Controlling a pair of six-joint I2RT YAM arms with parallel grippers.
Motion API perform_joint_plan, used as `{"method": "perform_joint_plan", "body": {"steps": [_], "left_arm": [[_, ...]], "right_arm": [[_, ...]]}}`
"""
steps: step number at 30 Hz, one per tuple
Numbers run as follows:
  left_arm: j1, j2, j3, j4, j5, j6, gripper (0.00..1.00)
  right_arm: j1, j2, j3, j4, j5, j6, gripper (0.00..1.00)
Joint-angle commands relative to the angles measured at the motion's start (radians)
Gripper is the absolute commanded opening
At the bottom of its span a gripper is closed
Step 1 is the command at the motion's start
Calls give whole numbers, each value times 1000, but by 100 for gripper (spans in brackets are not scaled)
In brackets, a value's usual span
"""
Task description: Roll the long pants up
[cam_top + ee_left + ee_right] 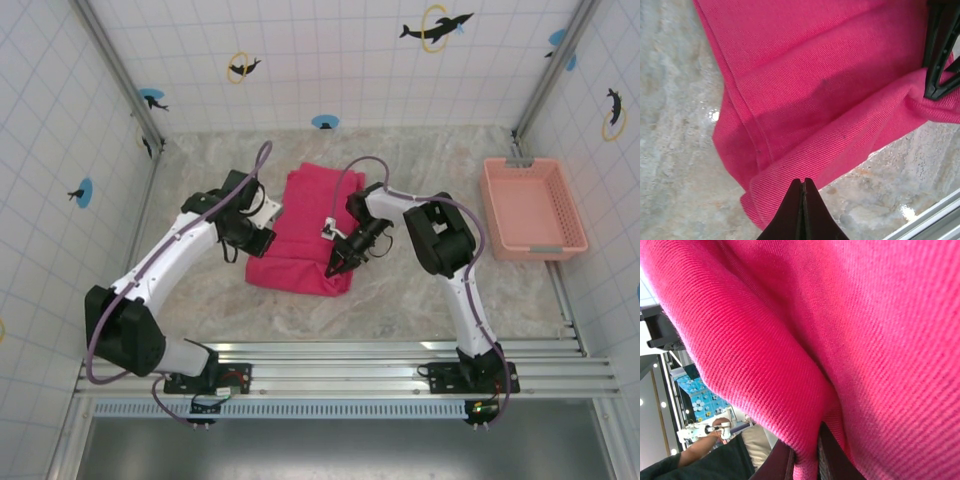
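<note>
A robot test cell in a laboratory is indicated. A marble-look table (400,300) is enclosed by walls (330,70) printed with a tile grid, dotted with dolphin stickers (437,28) and framed by metal posts (115,70). The left arm (170,255) and the right arm (468,295) are bolted to aluminium rails (340,365) along the bottom of the frame. A person (705,457) and ceiling lights (662,404) are glimpsed at the lower left of the right wrist view.

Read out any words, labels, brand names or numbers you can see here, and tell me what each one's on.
No text here can be read.
Small white tag on the long pants: too small to read.
Dolphin stickers on the wall: pictures only, no words.
</note>
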Motion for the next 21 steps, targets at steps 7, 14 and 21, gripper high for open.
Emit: {"method": "perform_joint_plan", "body": {"steps": [7,14,21], "left_arm": [[-71,90,-18,-10,77,-149,0],[-91,200,-29,-16,-2,-159,0],[-91,397,41,35,-9,-173,0]], "right_arm": [[-27,61,47,2,-11,31,10],[-29,85,80,-12,-29,34,10],[-52,62,88,-41,11,18,13]]}}
